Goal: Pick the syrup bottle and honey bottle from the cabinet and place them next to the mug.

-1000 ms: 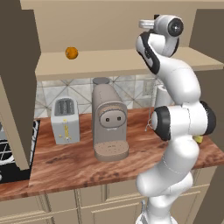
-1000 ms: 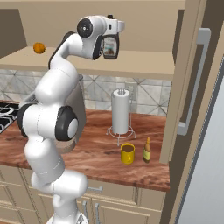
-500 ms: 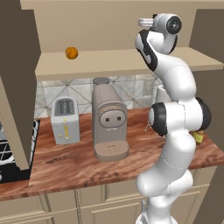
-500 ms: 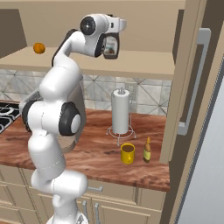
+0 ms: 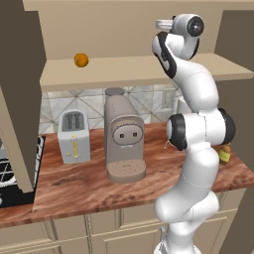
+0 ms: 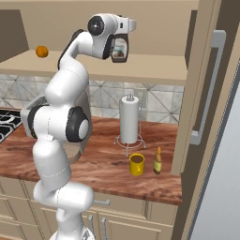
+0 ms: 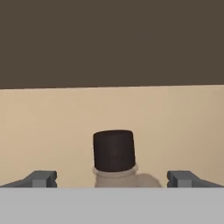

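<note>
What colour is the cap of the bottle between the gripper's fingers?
Black, or a very dark brown; the syrup bottle's cap shows best in the hand view.

The arm (image 5: pixel 198 114) is showing glossy white rounded shells, with black bands ringing its joints and round dark caps on the elbow and wrist hubs. The pincer (image 7: pixel 113 179) is ending in two small squared grey fingertips (image 7: pixel 41 178). A thin pale wire is hanging by the elbow.
</note>
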You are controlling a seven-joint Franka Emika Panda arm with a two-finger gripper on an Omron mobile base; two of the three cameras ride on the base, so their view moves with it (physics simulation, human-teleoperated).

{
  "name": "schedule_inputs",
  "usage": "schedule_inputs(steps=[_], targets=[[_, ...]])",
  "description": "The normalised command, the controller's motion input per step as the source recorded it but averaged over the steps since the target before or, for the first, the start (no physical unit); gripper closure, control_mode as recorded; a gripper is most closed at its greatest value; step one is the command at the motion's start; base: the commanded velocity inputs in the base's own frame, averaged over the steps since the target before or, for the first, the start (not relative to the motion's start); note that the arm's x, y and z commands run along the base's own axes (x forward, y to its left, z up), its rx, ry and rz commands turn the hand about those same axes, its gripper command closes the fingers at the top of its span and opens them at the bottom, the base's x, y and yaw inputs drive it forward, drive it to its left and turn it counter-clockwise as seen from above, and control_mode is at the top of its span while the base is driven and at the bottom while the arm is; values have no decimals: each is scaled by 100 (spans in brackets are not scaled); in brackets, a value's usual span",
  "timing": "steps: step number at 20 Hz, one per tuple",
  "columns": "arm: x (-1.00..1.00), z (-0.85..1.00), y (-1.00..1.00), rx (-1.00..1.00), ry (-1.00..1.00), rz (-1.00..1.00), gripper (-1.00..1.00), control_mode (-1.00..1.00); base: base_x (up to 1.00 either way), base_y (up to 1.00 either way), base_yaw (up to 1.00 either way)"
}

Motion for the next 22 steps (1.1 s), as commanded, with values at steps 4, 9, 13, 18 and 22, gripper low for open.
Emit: schedule_inputs(steps=[4,9,13,18,22], targets=[[1,0,-8,0,0,0,-100,-100,0,0,0],[20,0,-21,0,0,0,-100,-100,0,0,0],[15,0,-21,0,0,1,-100,-100,0,0,0],[0,0,-12,0,0,1,-100,-100,0,0,0],[0,0,0,0,0,0,100,-100,0,0,0]])
